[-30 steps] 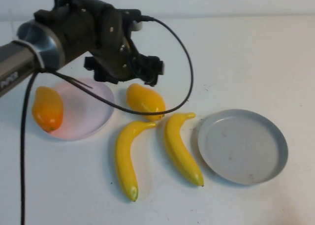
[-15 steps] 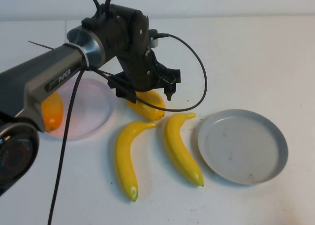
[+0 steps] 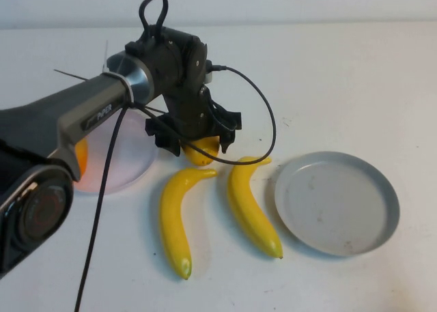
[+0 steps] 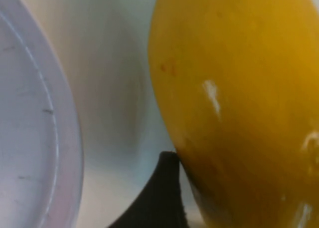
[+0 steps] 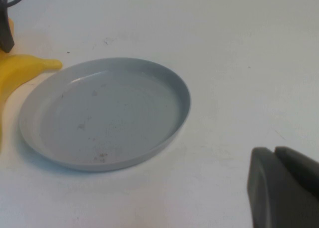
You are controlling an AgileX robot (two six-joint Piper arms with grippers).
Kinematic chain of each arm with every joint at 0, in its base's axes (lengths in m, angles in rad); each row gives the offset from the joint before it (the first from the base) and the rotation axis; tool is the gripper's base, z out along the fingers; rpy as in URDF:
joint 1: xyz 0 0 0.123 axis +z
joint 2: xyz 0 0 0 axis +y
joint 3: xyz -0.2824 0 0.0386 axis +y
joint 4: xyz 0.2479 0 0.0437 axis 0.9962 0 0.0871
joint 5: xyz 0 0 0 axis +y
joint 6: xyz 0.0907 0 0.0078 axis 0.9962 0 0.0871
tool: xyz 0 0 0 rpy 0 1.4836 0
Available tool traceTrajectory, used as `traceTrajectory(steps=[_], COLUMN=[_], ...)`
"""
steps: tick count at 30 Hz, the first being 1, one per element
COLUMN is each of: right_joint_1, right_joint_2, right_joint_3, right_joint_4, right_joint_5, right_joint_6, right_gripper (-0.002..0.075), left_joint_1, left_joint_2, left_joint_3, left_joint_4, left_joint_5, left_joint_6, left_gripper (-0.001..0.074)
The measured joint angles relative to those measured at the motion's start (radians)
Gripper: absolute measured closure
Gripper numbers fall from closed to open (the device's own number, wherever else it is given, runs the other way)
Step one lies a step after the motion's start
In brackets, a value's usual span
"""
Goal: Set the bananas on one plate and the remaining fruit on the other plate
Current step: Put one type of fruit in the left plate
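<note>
The grey plate (image 3: 336,203) is lying bare at four o'clock on the worktop (image 3: 341,73), while both bananas (image 3: 251,206) are waiting between it and the pink plate (image 3: 130,158), which is carrying one orange fruit (image 3: 81,155). The left claw (image 3: 192,134) is straddling the second fruit (image 3: 201,150) with spread fingers, not clamping; the right claw (image 5: 281,188) is idling beside the grey plate, its fingers shut on nothing.

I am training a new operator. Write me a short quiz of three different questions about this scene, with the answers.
1. True or false: the grey plate holds a banana.
2. Which fruit is the left gripper lowered over? A) a banana B) the yellow mango-like fruit C) nothing
3. Fill in: the two bananas lie on the ____.

Key: 1 false, the plate holds nothing. 2 B; it sits beside the pink plate, open jaws on either side. 3 table. The right gripper is parked near the grey plate.
</note>
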Motion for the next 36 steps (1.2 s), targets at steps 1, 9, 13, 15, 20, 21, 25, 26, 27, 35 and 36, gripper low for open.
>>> traceTrajectory(steps=[1,9,13,15,20,21,25,26,27,35,36], right_joint_1=[0.0,0.0,0.0,0.0,0.0,0.0,0.0,0.0,0.0,0.0,0.0], right_joint_2=[0.0,0.0,0.0,0.0,0.0,0.0,0.0,0.0,0.0,0.0,0.0], right_joint_3=[0.0,0.0,0.0,0.0,0.0,0.0,0.0,0.0,0.0,0.0,0.0], right_joint_4=[0.0,0.0,0.0,0.0,0.0,0.0,0.0,0.0,0.0,0.0,0.0], right_joint_5=[0.0,0.0,0.0,0.0,0.0,0.0,0.0,0.0,0.0,0.0,0.0], right_joint_6=[0.0,0.0,0.0,0.0,0.0,0.0,0.0,0.0,0.0,0.0,0.0], right_gripper=[0.0743,0.0743,0.0743,0.0743,0.0743,0.0743,0.0743,0.0743,0.0743,0.0743,0.0743], left_joint_1=[0.0,0.0,0.0,0.0,0.0,0.0,0.0,0.0,0.0,-0.013,-0.016], left_joint_2=[0.008,0.028,0.028,0.028,0.028,0.028,0.028,0.028,0.028,-0.07,-0.101], left_joint_3=[-0.004,-0.011,-0.011,-0.011,-0.011,-0.011,-0.011,-0.011,-0.011,-0.011,-0.011], left_joint_4=[0.002,0.027,0.038,0.038,0.041,0.041,0.041,0.041,0.041,0.043,0.043], left_joint_5=[-0.004,-0.045,-0.072,-0.085,-0.111,-0.113,-0.116,-0.114,-0.111,-0.072,-0.054], left_joint_6=[0.0,0.024,0.041,0.048,0.055,0.061,0.096,0.106,0.12,0.188,0.19], left_gripper=[0.0066,0.0066,0.0066,0.0069,0.0172,0.0192,0.0192,0.0192,0.0192,0.0192,0.0192])
